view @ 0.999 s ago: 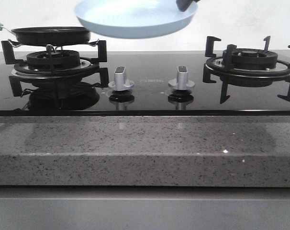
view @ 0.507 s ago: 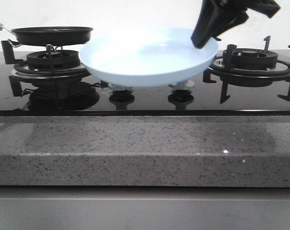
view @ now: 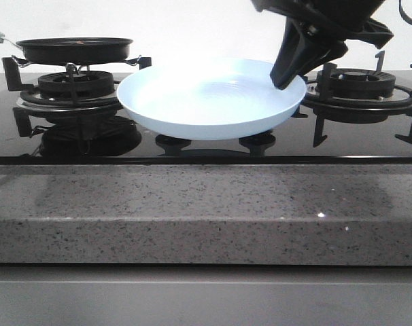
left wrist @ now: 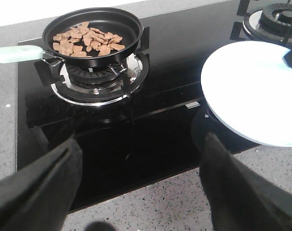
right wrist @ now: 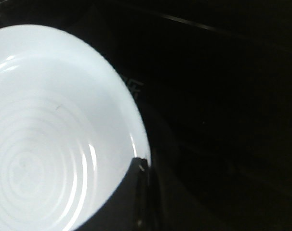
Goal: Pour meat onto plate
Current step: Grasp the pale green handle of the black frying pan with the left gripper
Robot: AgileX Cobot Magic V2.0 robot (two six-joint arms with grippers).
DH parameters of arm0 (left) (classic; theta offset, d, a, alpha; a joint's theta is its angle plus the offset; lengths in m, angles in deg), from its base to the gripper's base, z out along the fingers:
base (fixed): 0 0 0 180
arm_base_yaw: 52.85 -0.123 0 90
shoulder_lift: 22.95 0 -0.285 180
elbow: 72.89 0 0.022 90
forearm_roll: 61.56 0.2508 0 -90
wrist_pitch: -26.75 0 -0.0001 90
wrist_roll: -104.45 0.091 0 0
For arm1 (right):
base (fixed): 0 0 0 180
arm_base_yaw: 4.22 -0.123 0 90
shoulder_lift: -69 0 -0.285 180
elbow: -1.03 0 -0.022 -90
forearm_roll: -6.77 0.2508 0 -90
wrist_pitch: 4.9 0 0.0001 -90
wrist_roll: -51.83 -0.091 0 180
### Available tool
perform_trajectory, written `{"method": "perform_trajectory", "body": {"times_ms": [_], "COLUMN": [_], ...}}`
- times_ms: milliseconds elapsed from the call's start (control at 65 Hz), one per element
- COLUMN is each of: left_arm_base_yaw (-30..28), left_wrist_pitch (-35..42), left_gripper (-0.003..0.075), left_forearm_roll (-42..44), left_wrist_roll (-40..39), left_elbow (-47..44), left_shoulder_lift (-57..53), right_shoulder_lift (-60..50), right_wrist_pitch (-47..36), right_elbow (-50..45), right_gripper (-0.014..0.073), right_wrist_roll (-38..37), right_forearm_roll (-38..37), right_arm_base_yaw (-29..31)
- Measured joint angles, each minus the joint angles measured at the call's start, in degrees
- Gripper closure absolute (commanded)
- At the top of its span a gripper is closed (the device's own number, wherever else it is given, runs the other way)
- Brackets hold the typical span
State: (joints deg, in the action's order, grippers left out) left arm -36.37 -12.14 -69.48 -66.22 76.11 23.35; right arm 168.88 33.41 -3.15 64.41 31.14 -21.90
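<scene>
One plate [view: 209,102], pale blue, hangs low over the glossy black hob [left wrist: 136,144], pinched at its rim by the right gripper [view: 284,76]; one black pan [left wrist: 95,31] on the left of two burners holds the meat [left wrist: 86,41]; left gripper [left wrist: 136,187] spread apart; speckled grey worktop [view: 206,214]; white wall behind.
</scene>
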Motion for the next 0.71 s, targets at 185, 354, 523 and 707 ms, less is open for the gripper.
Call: {"method": "perform_trajectory", "body": {"times_ms": [185, 354, 523, 707], "left_arm_base_yaw": [0.0, 0.0, -1.63, -8.78], "left_wrist_pitch": [-0.11, 0.22, -0.05, -0.85], "left_gripper": [0.0163, 0.0095, 0.0098, 0.0101], "left_forearm_roll": [0.0, 3.78, 11.4, 12.55], "left_wrist_roll": [-0.3, -3.6, -10.67, -12.17], "left_elbow": [-0.19, 0.09, 3.17, 8.72], "left_shoulder_lift": [0.13, 1.62, 6.13, 14.08], "right_shoulder_lift": [0.0, 0.0, 0.0, 0.0], "right_wrist_pitch": [0.0, -0.03, -0.12, -0.12], "right_elbow": [0.0, 0.0, 0.0, 0.0], "right_gripper": [0.0712, 0.0712, 0.0712, 0.0712], "right_wrist_roll": [0.0, 0.0, 0.0, 0.0], "right_forearm_roll": [0.13, 0.13, 0.13, 0.13], "right_arm_base_yaw": [0.0, 0.0, 0.0, 0.0]}}
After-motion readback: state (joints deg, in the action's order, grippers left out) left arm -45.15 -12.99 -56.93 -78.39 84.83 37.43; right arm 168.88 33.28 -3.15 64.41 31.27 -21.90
